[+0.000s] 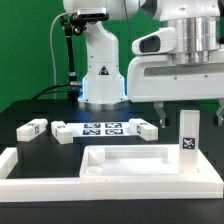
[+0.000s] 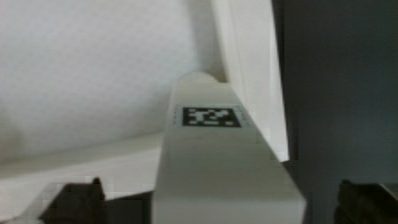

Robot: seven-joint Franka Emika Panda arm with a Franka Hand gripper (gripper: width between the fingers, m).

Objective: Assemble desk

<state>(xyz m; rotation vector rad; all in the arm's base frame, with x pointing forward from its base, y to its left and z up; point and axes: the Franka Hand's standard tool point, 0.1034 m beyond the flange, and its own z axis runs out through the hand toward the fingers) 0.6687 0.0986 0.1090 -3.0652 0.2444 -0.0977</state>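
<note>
— Where did the leg (image 1: 188, 137) stand?
— Upright at the top panel's (image 1: 125, 162) corner on the exterior view's right, between your wide-open, empty fingers (image 2: 71, 203). You needed a square, centred grip before twisting.

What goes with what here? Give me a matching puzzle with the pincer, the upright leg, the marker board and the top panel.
Things:
1. pincer
2. upright leg
3. marker board
4. top panel

Descriptions:
A. flat, carries several tags
B. open, hanging over the leg
C. stands on end at the exterior view's right
D. rimmed, lying at the front

Pairs: 1-B, 2-C, 3-A, 4-D
</note>
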